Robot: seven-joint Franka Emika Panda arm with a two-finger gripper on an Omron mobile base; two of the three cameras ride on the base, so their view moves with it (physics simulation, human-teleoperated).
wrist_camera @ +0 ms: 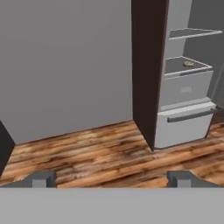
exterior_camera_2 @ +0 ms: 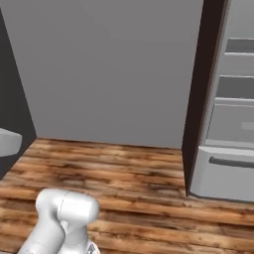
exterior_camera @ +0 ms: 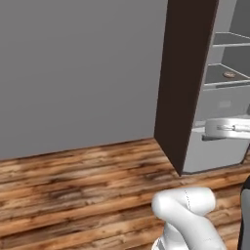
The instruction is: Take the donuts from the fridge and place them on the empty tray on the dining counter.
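One donut (wrist_camera: pixel 189 64) sat on a fridge (wrist_camera: pixel 186 89) shelf above the drawer (wrist_camera: pixel 183 124), too small to tell its icing. The fridge's right side was cut off. Gripper (wrist_camera: pixel 111 179) hung well short of it, lower left, over wood floor (wrist_camera: pixel 87 148), jaws wide apart, holding nothing.

Hand (wrist_camera: pixel 112 178) level, fingers (wrist_camera: pixel 42 178) spread wide, nothing between; arm elbow bent.
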